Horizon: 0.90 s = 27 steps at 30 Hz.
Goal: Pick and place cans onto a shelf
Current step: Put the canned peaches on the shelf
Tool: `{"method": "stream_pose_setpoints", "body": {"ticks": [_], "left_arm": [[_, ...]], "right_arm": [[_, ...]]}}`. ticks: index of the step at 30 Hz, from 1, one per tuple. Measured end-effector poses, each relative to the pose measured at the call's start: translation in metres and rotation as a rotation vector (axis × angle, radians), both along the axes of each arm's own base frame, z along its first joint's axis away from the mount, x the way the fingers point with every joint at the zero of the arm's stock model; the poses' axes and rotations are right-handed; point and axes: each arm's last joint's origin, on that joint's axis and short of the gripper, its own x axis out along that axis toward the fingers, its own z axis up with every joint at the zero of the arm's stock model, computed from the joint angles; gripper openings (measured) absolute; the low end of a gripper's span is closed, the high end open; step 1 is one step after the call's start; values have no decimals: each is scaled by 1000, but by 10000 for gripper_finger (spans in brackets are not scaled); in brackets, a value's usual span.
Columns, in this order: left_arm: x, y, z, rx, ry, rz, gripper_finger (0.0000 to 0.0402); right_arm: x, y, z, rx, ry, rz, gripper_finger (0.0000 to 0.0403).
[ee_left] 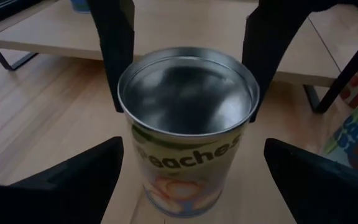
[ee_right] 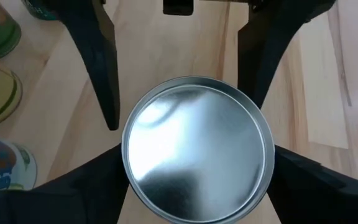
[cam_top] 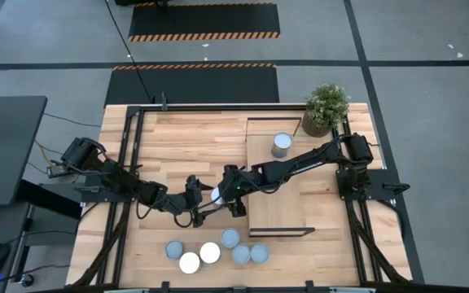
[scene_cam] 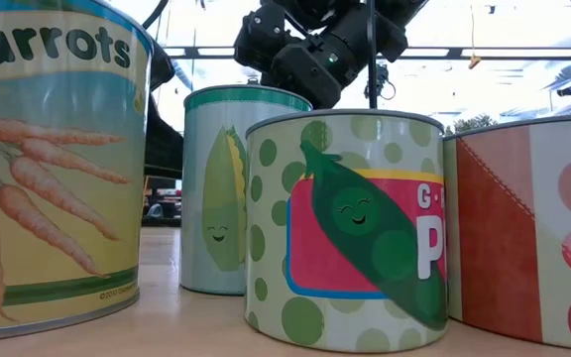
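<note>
Labels escape us from above; the left wrist view reads peaches on the can (ee_left: 188, 124) standing on the counter (cam_top: 177, 138) between both hands: left hand (cam_top: 195, 202) released, right hand (cam_top: 223, 194) straddling it, grip unclear.

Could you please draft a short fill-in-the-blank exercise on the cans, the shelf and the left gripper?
1. The middle can before the left gripper is labelled ___.
2. The left gripper's fingers stand ___, clear of that can.
3. The shelf holds just ___ can.
4. In the low view, the leftmost can reads ___.
Missing words: peaches; open; one; carrots.
</note>
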Motion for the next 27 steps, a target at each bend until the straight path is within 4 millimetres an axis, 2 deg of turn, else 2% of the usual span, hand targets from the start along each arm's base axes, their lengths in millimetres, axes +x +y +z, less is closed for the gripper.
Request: {"method": "stream_pose_setpoints", "body": {"ticks": [7,14,21,24,27], "left_arm": [[-1,-1,-2,-5,20,2,396],[-2,0,-4,-27,31,15,396],[-4,0,-6,-62,48,38,396],[-4,0,-6,-62,51,39,396],[-4,1,-6,-60,53,40,396]], "right_arm": [[-8,-4,10,-6,38,-7,328],[-25,-21,42,-28,41,-39,326],[-52,-47,84,-105,26,-112,327],[-63,-56,95,-108,26,-140,327],[-77,-63,94,-120,19,-163,327]]}}
